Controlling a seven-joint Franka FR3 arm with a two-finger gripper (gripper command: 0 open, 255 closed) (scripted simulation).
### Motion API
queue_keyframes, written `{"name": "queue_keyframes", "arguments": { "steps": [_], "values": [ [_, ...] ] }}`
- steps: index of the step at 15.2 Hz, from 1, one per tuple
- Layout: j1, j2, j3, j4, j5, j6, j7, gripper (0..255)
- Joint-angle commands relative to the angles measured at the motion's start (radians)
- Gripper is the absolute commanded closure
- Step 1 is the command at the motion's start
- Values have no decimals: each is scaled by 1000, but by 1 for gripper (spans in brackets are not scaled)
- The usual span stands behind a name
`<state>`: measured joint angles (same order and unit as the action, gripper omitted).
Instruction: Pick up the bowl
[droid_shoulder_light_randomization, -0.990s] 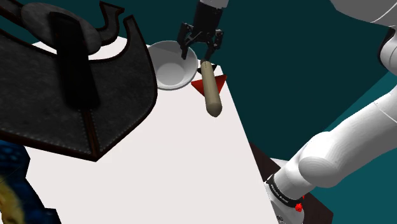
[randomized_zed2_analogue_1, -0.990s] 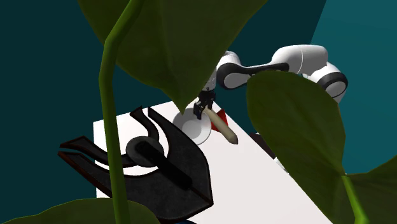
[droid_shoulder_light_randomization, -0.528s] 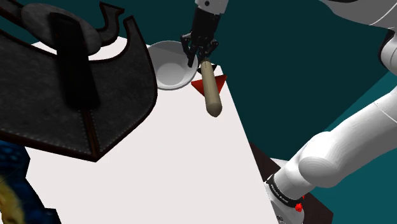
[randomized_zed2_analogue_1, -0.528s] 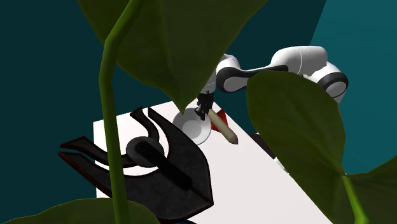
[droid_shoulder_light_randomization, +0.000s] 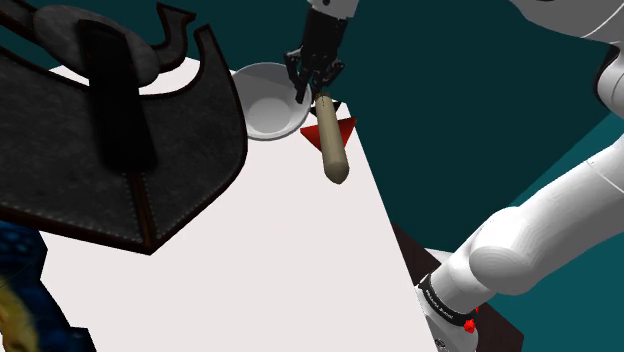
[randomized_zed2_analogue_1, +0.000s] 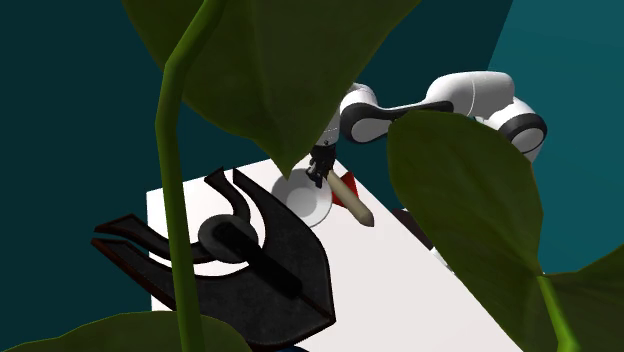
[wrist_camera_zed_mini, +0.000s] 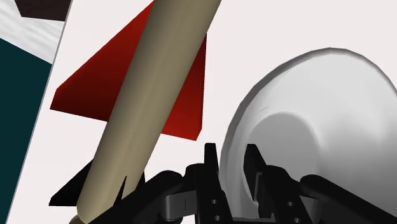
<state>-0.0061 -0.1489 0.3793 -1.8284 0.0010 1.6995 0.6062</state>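
Tan finned rocket (droid_shoulder_light_randomization: 333, 158) just beside bowl (droid_shoulder_light_randomization: 258, 103).

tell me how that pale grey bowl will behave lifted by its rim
The pale grey round bowl looks rigid, so it probably won't flex. Pinched at one rim edge by the black fingers, it may tilt downward. Its smooth wall could slip.

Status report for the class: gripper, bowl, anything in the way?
Gripper shut on bowl, at its rim. Bowl upright, no clear lift yet. Tan-and-red tool lies close beside the gripper, apart from the bowl.

A white table (droid_shoulder_light_randomization: 250, 260) stands before dark teal walls (droid_shoulder_light_randomization: 450, 80).
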Motion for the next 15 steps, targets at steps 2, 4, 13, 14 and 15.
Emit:
{"name": "queue_keyframes", "arguments": {
  "steps": [2, 4, 13, 14, 15],
  "values": [
    [-1, 5, 0, 44, -2, -38, 0, 255],
    [-1, 10, 0, 76, -4, -66, 0, 255],
    [-1, 47, 5, 239, -17, -194, 5, 255],
    [-1, 48, 5, 242, -17, -197, 5, 255],
    [-1, 48, 5, 242, -17, -197, 5, 255]
  ]
}}
